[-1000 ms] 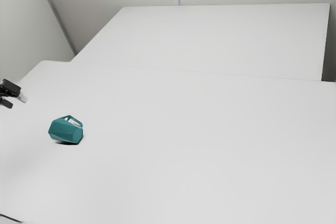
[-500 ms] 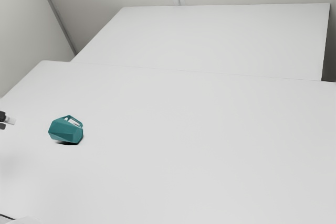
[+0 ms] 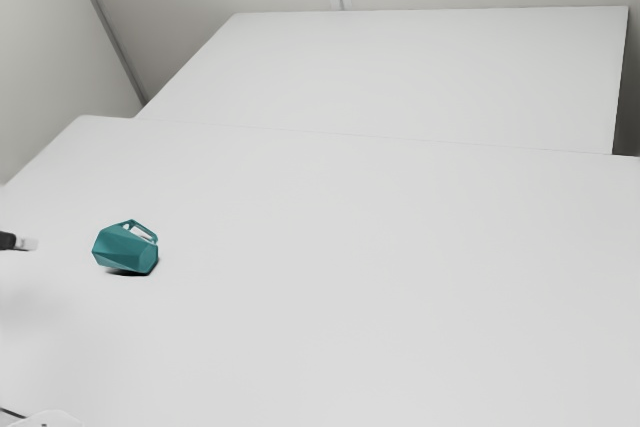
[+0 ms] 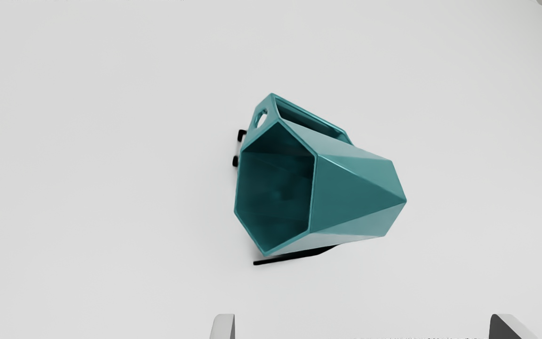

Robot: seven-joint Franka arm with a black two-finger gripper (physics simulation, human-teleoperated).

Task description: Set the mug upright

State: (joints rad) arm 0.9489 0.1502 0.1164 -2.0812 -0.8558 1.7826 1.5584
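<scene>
A wide white surface [image 3: 380,277] carries a teal faceted mug [image 3: 125,249] at the exterior view's left, lying on its side, its mouth turned toward that left and its handle [image 4: 271,107] raised. Farther left, apart from the mug, is the end effector [image 3: 25,244], its fingers [image 4: 223,327] spread wide with nothing between them.

There was the black two-finger gripper [image 3: 27,244], in at the exterior view's left edge, its pale tip pointing toward that view's right! Nearer, low on the left, curved a smooth white section of the arm [image 3: 48,420]. And in the wrist view, flat grey fingers [image 4: 224,327] stood spread, well apart!
</scene>
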